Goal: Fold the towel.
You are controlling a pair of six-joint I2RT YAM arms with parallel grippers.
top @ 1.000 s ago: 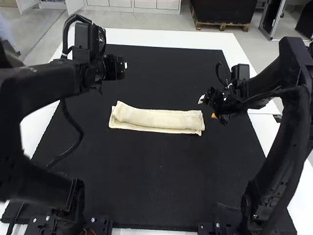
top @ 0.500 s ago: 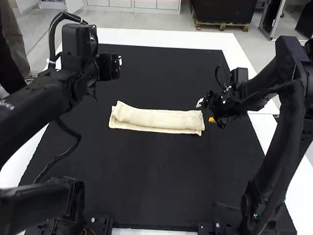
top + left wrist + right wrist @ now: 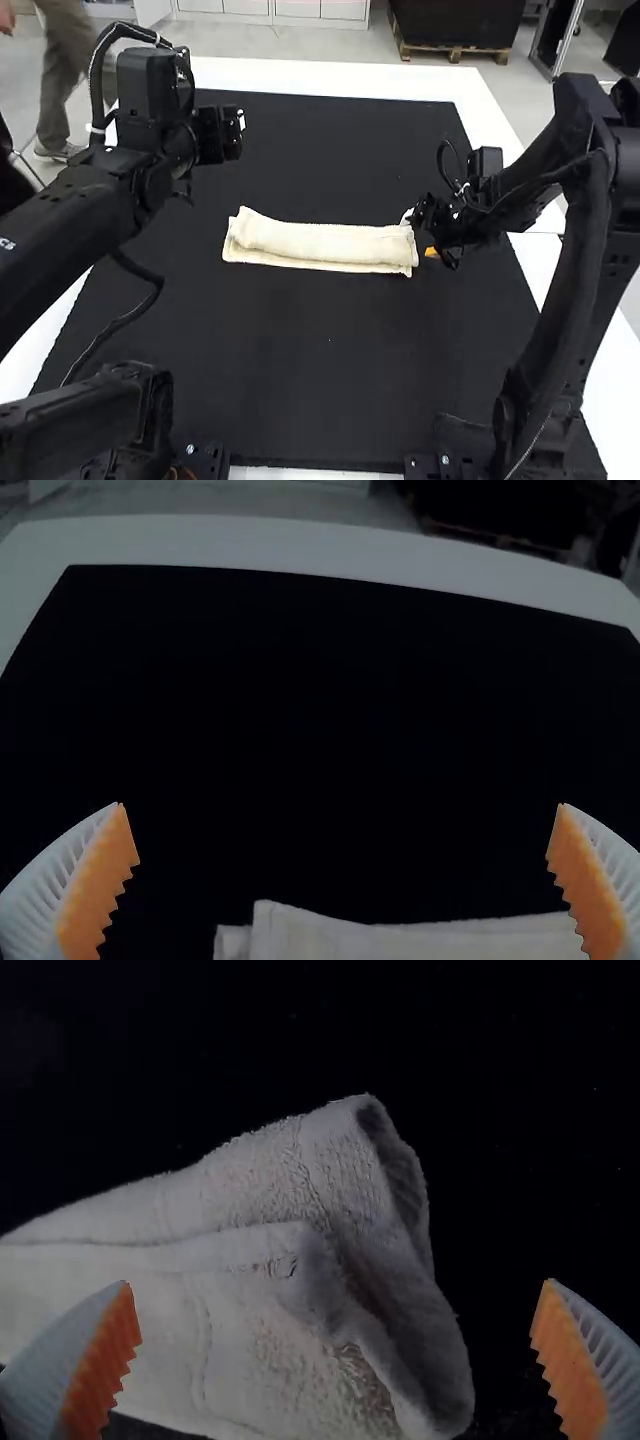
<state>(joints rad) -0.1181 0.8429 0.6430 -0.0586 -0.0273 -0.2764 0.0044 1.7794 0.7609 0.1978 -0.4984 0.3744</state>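
Leftward, toward the towel (image 3: 325, 243), the right gripper (image 3: 419, 234) has edged, while the left has drawn slightly left. The right gripper's fingers are spread wide at the towel's right end, holding nothing, probably so they can take its layers together. The left gripper (image 3: 341, 805) is also wide open and empty, raised off the cloth, perhaps to leave room. Between them the towel lies in a long folded strip, left to right across the black mat (image 3: 330, 350), its lower layer showing along the near side, likely awaiting an end-to-end fold.
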